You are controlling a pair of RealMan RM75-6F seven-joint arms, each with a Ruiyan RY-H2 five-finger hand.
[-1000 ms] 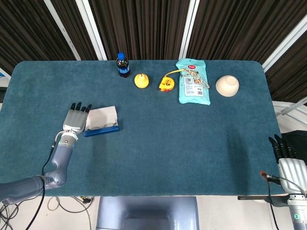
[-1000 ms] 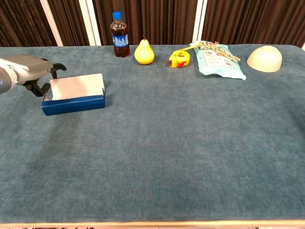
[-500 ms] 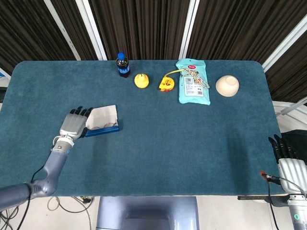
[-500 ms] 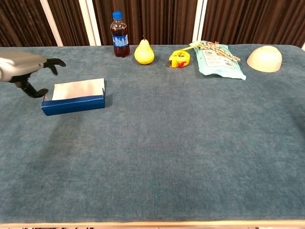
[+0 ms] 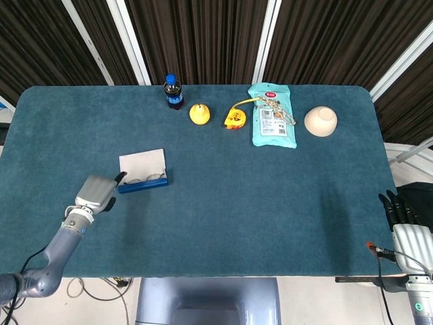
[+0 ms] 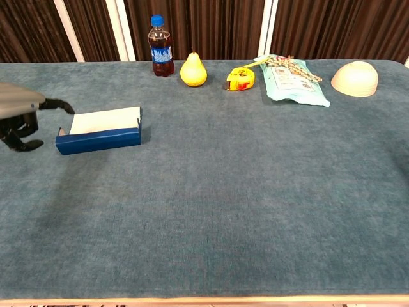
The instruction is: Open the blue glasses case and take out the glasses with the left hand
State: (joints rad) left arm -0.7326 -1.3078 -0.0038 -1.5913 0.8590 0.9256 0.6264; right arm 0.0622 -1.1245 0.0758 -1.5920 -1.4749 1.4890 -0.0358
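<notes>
The left hand (image 5: 97,193) has been drawn back from the open glasses case (image 5: 143,172), fingers loosely curled, nothing held.

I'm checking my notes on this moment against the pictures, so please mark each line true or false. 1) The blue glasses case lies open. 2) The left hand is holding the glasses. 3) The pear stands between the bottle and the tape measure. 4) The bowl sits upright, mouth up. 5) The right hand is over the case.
1) True: the blue glasses case lies open, its pale lid folded back.
2) False: the left hand holds nothing and is beside the case; the glasses lie inside it.
3) True: the pear stands between the bottle and the tape measure.
4) False: the bowl lies upside down.
5) False: the right hand is at the table's opposite edge.
</notes>
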